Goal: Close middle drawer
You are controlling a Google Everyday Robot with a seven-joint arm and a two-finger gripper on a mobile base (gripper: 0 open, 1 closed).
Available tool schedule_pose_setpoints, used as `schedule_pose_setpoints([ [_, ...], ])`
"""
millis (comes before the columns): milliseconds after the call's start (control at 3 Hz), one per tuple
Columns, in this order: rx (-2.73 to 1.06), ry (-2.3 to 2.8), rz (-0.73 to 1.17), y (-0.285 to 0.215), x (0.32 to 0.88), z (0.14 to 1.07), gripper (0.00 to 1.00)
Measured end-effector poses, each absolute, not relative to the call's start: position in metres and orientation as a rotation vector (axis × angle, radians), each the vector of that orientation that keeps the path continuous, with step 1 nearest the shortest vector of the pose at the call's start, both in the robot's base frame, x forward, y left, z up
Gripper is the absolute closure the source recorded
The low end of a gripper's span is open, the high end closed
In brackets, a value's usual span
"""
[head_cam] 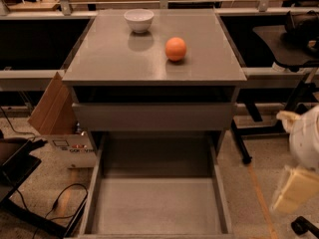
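The middle drawer (157, 205) is pulled far out toward me at the bottom of the grey cabinet, its bare grey inside showing. Its front panel lies at the bottom edge of the view. Above it a narrower grey drawer front (154, 116) sits just under the cabinet top, with a dark gap over it. My gripper (295, 189), cream-coloured below a white arm segment (306, 138), hangs at the right edge, to the right of the open drawer's right side wall and apart from it.
A white bowl (138, 20) and an orange (175, 49) rest on the cabinet top (114, 59). A cardboard box (57, 121) leans at the cabinet's left. Cables (60, 203) lie on the floor at left. A black chair (291, 44) stands at right.
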State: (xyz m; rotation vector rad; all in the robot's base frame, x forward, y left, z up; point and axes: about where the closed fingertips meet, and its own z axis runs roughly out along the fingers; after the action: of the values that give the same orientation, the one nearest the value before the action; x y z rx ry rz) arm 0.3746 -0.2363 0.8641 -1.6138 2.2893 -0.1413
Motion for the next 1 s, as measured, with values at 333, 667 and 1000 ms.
schedule_pose_setpoints([
  [333, -1.617, 2.278, -0.159, -0.242, 0.348, 0.811, 0.00],
  [667, -1.610, 2.332, -0.101, -0.253, 0.316, 0.748, 0.00],
  [1000, -1.588, 2.405, 0.029, -0.261, 0.281, 0.690, 0.00],
])
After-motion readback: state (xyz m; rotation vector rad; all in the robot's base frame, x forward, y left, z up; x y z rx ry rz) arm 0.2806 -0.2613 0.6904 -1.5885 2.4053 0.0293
